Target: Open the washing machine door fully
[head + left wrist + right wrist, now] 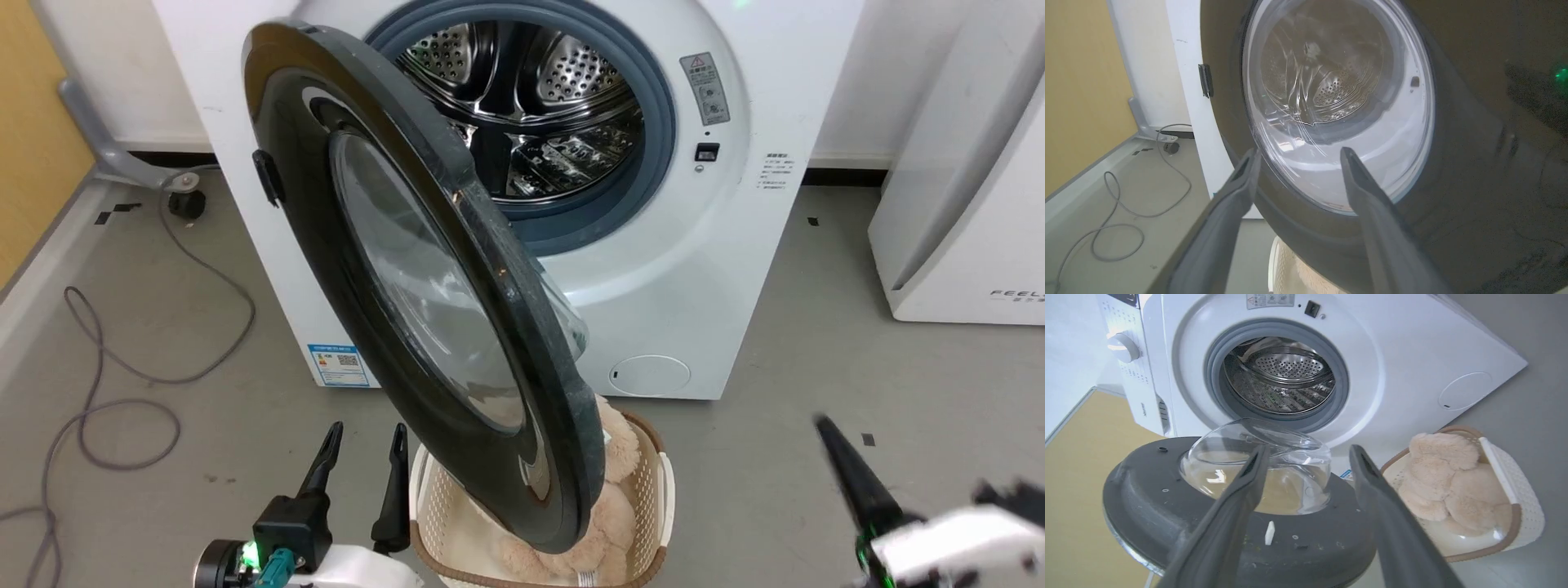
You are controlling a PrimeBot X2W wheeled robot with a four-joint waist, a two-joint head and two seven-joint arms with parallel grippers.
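1. The washing machine door [424, 302] stands roughly half open, hinged at the left of the washing machine [678, 269].
2. The left gripper [367, 433] and right gripper [1309, 453] are both spread, empty and clear of the door.
3. The next move is probably to push the door's inner face farther toward the hinge.
4. The basket [1531, 516] holds a beige plush toy [1443, 477], and the drum [531, 98] looks empty.

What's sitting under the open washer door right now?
A white lattice laundry basket with a brown rim, holding a beige plush toy. In the head view the washing machine door covers much of the basket, and the plush hides whatever lies beneath it.
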